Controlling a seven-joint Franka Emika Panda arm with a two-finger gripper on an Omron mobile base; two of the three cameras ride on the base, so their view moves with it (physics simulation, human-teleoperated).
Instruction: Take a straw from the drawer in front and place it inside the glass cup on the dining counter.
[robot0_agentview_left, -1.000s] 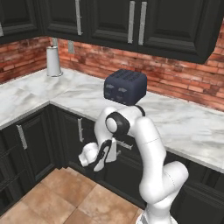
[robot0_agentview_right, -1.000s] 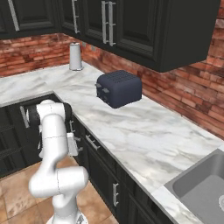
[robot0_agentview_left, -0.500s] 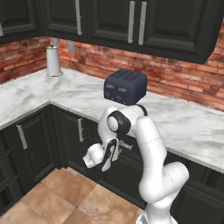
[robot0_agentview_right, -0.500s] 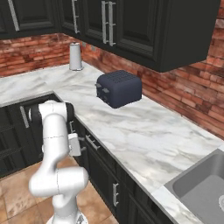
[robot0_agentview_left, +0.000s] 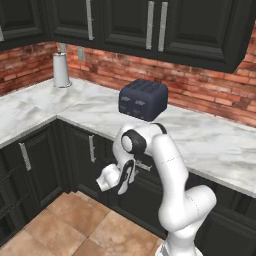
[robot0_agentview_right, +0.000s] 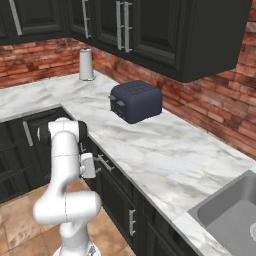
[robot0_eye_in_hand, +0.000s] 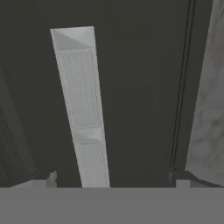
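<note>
Before the open pincer (robot0_eye_in_hand: 111, 175), drawer (robot0_eye_in_hand: 140, 87) handle (robot0_eye_in_hand: 83, 109) lengthwise, slightly tilted.

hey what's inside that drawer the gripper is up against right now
Nothing inside can be seen: the drawer is shut. Only its black front and silver handle show, with the open gripper straddling the handle. Whether a straw lies within is hidden.

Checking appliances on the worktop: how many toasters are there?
1: the toaster stands on the marble worktop along the brick wall, behind the arm. Others may be out of frame.
</note>
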